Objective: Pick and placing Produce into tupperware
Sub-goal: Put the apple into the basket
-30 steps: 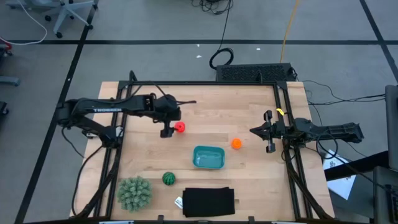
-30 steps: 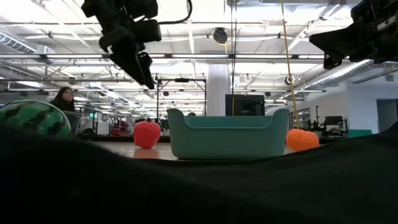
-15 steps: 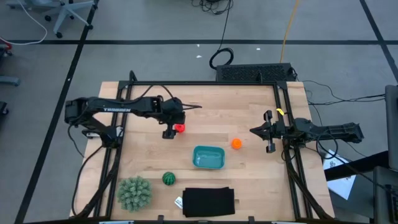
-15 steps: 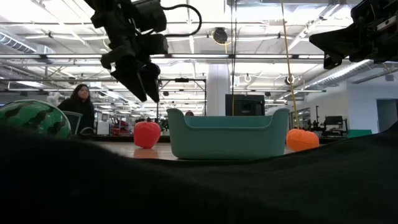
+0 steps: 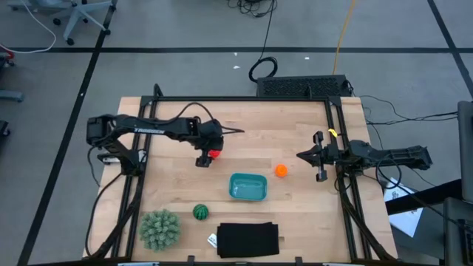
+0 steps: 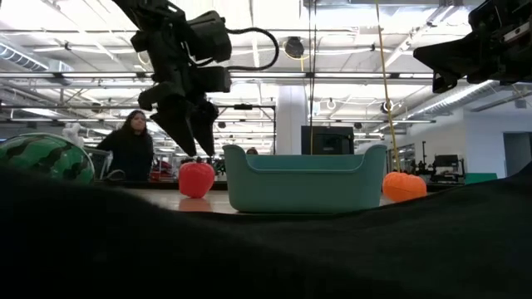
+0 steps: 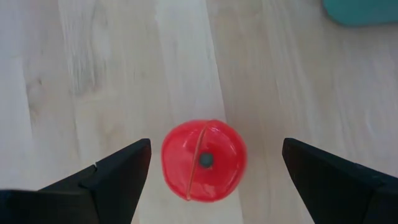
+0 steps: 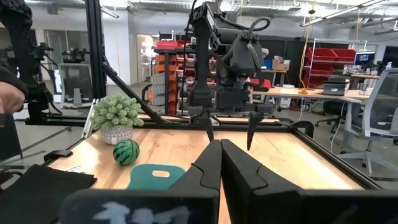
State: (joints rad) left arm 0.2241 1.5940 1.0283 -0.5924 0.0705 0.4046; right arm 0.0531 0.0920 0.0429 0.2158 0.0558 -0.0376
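Note:
The red roundish fruit rests on the wooden table, also seen in the high view and the low view. My left gripper hovers straight above it, open, one finger to each side and clear of it. The orange ball sits right of the teal tupperware. The green striped ball lies near the front left. My right gripper is shut, held above the table's right side.
A pale green spiky ball and a flat black rectangle lie along the near edge. A black frame borders the table. A person stands in the room beyond the table.
My left gripper has moved toward the table's right and slightly toward its near edge, and has come down over the red fruit, staying open. The fruit has not moved. A person has walked across the room behind the table.

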